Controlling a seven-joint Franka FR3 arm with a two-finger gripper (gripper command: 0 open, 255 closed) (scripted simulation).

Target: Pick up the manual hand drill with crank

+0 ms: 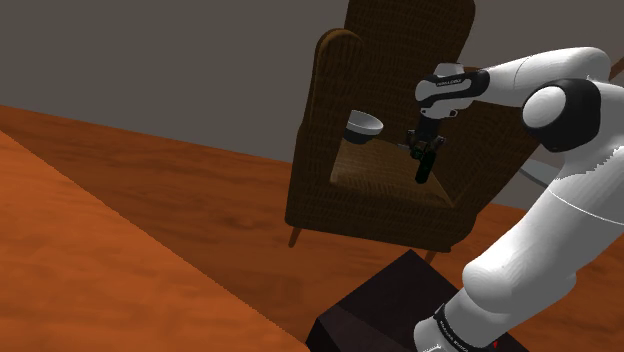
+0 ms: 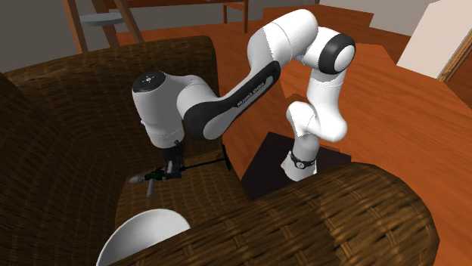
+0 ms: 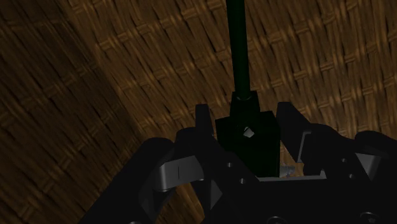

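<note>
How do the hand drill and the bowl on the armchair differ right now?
The hand drill is dark and slender; the bowl is pale and round. The hand drill is clasped in the gripper; the bowl sits free on the seat, apart from it. Both are over the seat of the wicker armchair.

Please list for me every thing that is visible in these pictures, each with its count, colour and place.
hand drill: 1, dark, clasped in the tool, over the armchair seat
bowl: 1, white, on the armchair seat, apart from the hand drill
armchair: 1, brown wicker, on the floor beyond the stand
floor: 1, orange-brown wood, under armchair and stand
wall: 1, grey, behind the armchair
stand: 1, dark box, shoulder view's lower right
arm: 1, white with dark joints, reaching from the stand over the seat
tool: 1, black, shut on the hand drill
</note>
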